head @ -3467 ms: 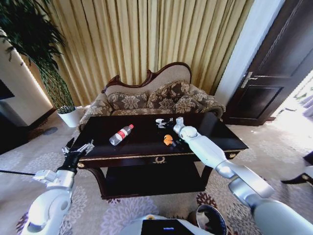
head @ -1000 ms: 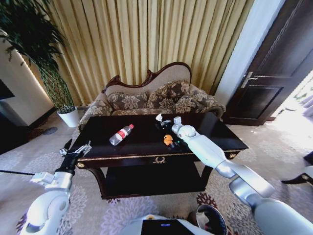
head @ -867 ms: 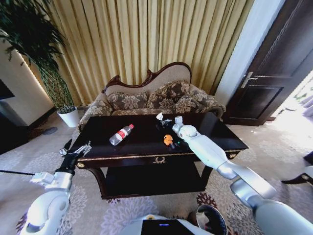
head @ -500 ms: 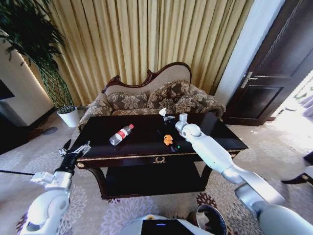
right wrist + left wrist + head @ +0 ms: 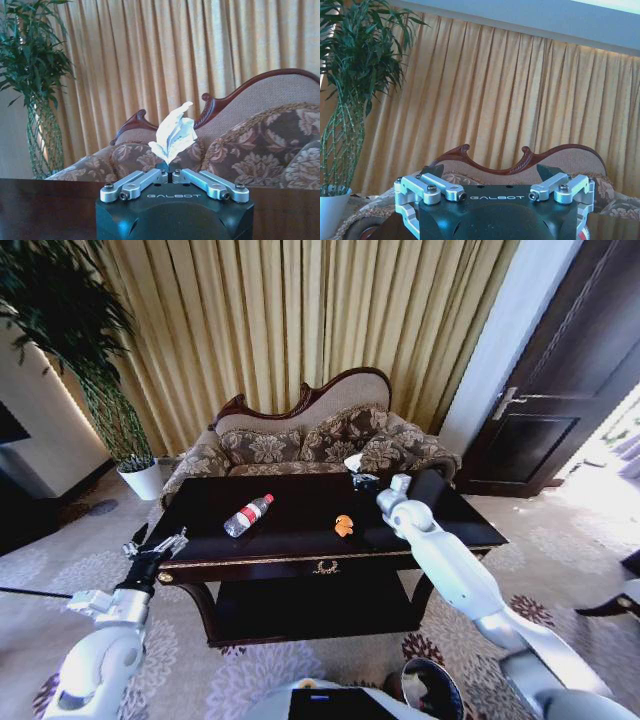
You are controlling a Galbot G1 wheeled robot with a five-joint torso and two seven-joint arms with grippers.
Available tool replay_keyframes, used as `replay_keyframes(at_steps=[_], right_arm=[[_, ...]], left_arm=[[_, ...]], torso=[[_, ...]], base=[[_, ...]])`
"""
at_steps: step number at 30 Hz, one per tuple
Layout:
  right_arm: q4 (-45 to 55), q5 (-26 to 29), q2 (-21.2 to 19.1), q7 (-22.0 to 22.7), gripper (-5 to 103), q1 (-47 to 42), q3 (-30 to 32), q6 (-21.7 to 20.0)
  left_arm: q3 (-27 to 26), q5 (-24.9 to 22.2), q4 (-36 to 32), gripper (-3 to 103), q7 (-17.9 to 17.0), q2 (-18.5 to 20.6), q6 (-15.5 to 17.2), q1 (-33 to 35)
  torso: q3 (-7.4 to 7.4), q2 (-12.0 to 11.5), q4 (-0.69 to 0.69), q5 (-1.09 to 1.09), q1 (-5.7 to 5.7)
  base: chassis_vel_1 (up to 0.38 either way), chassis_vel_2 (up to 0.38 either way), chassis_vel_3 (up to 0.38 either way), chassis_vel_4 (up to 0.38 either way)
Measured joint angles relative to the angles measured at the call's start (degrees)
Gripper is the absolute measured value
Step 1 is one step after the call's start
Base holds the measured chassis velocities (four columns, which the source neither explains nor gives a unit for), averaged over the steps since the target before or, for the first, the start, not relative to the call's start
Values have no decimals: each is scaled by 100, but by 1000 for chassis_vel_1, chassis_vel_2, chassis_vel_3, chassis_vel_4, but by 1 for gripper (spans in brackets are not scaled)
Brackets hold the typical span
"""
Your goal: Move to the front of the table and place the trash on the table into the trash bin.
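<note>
The bin [image 5: 430,688] is cut off below. The right end effector [image 5: 358,473] pinches crumpled white paper [image 5: 173,133] above the counter [image 5: 300,530]'s far side; the left end effector [image 5: 152,546] is spread

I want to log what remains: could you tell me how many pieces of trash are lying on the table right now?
2: the plastic bottle left of centre and the orange scrap near the middle. A white crumpled paper is pinched in the right gripper, off the table.
</note>
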Motion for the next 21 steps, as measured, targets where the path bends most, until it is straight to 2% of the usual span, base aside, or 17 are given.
replay_keyframes(at_steps=[9,21], right_arm=[[406,-29,-209,-54,0,-601,525,123],[676,-67,-302,-148,0,-899,764,126]], left_arm=[[73,83,-26,100,0,2,30,-35],[82,117,-71,100,-1,-8,30,-16]], torso=[[0,0,0,0,-1],[0,0,2,0,-1]], base=[[0,0,0,0],[18,-24,-19,26]])
